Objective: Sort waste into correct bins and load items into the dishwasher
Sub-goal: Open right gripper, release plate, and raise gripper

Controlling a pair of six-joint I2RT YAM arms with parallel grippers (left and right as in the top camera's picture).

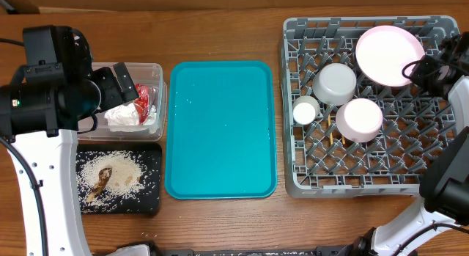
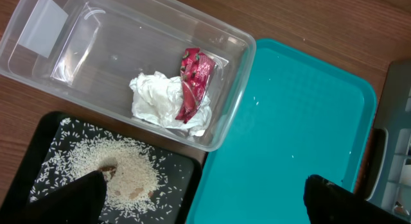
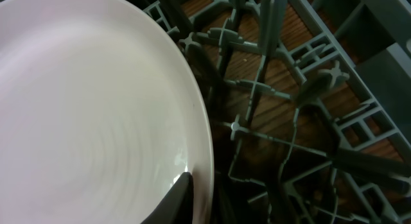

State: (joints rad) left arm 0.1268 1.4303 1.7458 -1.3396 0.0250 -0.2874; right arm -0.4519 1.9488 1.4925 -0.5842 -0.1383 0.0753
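Note:
The pink plate [image 1: 388, 54] [image 3: 90, 108] leans in the far corner of the grey dishwasher rack [image 1: 440, 161]. My right gripper [image 1: 419, 67] [image 3: 192, 195] is shut on the plate's right rim. One dark finger [image 3: 181, 199] lies on the plate's face and the other is hidden behind the plate. A light grey bowl [image 1: 335, 83], a pink bowl [image 1: 358, 118] and a white cup [image 1: 305, 109] sit in the rack, with chopsticks [image 1: 331, 135] partly hidden beneath them. The clear tub [image 2: 234, 99] holds the white napkin [image 2: 157, 99] and red wrapper [image 2: 192, 83]. Rice [image 2: 125, 169] lies on the black tray [image 2: 180, 185]. My left gripper [image 2: 204, 185] hangs open and holds nothing.
A large teal tray [image 1: 220, 131] [image 2: 302, 121] lies between the bins and the rack, with nothing on it. Brown food scraps [image 1: 99, 184] sit in the rice. The left arm's body [image 1: 51, 80] overhangs the left edge of the tub.

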